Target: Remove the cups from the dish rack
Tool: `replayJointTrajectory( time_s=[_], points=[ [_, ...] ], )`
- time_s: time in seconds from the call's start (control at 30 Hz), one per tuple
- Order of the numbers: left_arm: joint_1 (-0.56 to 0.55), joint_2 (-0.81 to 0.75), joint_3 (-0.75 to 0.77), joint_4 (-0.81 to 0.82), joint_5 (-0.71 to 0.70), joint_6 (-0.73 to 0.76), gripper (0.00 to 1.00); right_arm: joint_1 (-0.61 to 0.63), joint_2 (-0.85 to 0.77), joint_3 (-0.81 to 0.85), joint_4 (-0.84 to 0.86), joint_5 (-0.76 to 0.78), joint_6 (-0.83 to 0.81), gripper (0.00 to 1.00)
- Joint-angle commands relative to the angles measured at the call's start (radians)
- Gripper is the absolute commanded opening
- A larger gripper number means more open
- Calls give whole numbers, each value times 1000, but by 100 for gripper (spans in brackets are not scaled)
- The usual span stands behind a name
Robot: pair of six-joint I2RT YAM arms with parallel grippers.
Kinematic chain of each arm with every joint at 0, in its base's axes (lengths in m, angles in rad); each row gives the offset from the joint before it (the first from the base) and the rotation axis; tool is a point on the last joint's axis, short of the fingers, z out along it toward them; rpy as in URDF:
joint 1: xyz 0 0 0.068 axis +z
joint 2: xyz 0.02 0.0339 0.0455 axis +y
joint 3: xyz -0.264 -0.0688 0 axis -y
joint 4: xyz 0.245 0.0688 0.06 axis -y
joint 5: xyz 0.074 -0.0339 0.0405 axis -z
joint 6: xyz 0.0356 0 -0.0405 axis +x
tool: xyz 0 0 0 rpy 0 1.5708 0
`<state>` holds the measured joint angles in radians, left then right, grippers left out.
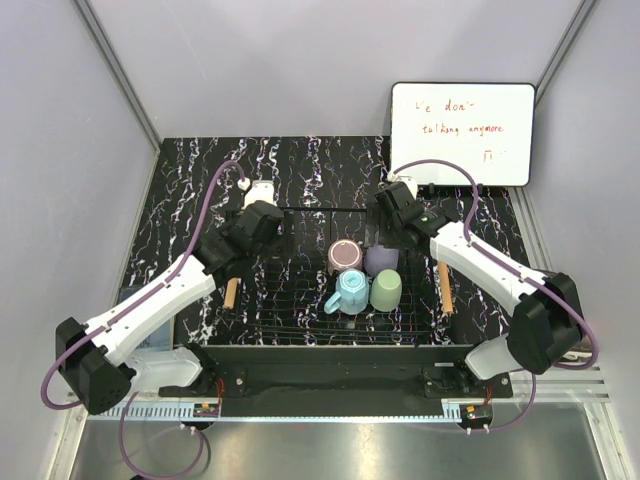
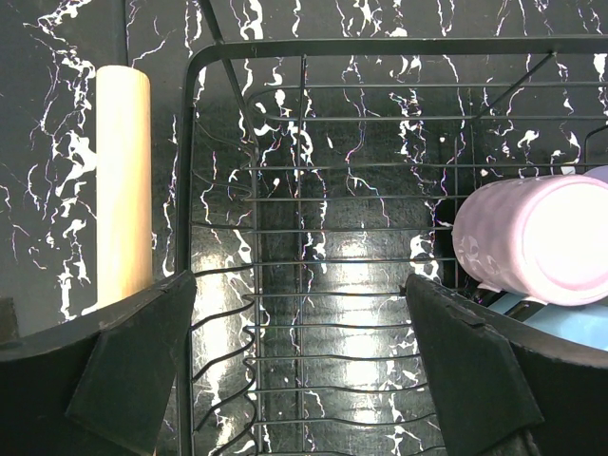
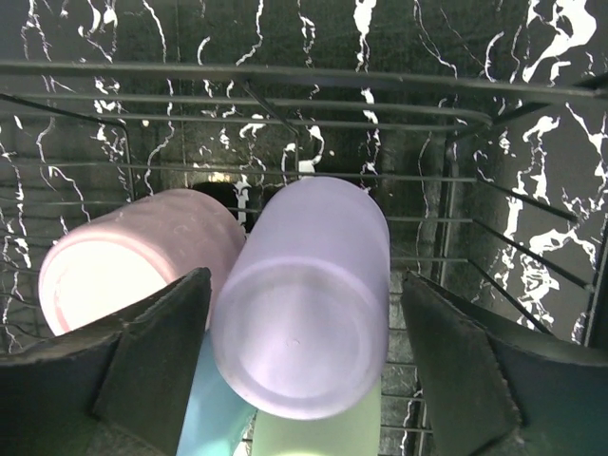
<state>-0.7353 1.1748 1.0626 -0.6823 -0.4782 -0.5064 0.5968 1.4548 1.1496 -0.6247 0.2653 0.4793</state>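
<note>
Right gripper (image 3: 302,347) is down over the dish rack (image 1: 290,295), jaws apart, 1 finger either side of the lavender cup (image 3: 313,275), and I can see a gap on the outer side, so nothing is clamped yet. The cup sits base up, as it would to drain, which leaves me its smooth wall to pinch. It's tight here: the mauve-brown cup (image 3: 133,256) is pressed against it on one side, so my inner finger has to slip into the seam between the 2. The light blue mug (image 3: 214,413) and pale green cup (image 3: 313,435) crowd in just below. All 4 cups are in the rack's right half, none unloaded. Left gripper (image 2: 299,332) hangs wide open over bare wire at the rack's left end, beside the wooden bar (image 2: 123,180), holding nothing and clear of the cups. My guess: squeeze, then lift straight up so the neighbours don't tip.
</note>
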Motion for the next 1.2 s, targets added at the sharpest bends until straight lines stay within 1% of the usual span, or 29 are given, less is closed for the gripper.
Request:
replayJointTrajectory(
  time_s=[0.0,0.07,0.1,0.2,0.23,0.3,0.33,0.37,0.4,0.43,0.53,0.63,0.83,0.87,0.97,1.07,1.1,1.17],
  points=[
    [-3,3,-3,20,12,-4,99,9,9,7,56,-14,2,85],
    [-4,3,-3,20,12,-4,99,9,15,10,59,-18,-1,79],
    [-4,3,-3,20,10,-4,99,9,18,10,59,-20,1,69],
    [-3,2,-3,20,9,-6,99,9,16,2,62,-29,5,49],
    [-3,5,-4,20,7,-4,99,9,12,1,62,-32,5,46],
    [-3,3,-3,20,10,-3,99,9,6,-4,62,-35,8,44],
    [-3,3,-1,20,9,-3,99,9,1,-5,62,-34,8,30],
    [-3,5,-3,18,9,-3,99,9,-4,-7,62,-34,12,18],
    [-3,6,-1,20,9,-3,99,9,-16,-5,60,-32,12,2],
    [-3,6,-1,20,10,-4,99,9,-23,-4,62,-31,13,0],
    [-3,9,7,20,6,-3,99,9,-57,25,56,-38,5,0],
    [-3,13,23,20,6,-4,99,9,-85,106,25,-50,-14,0],
    [-3,0,74,23,-29,-4,99,9,-134,353,-32,-106,-33,0],
    [-4,-3,82,24,-36,-7,99,9,-143,369,-35,-113,-33,0],
    [-3,-26,96,55,-45,-23,99,9,-183,371,-1,-149,-21,0],
    [-1,-87,65,154,-10,-37,99,8,-231,312,84,-184,4,0],
    [-3,-127,48,223,7,-43,99,9,-241,297,124,-192,19,0],
    [-1,-174,-9,304,24,-50,99,9,-275,247,169,-198,27,0]
  ],
)
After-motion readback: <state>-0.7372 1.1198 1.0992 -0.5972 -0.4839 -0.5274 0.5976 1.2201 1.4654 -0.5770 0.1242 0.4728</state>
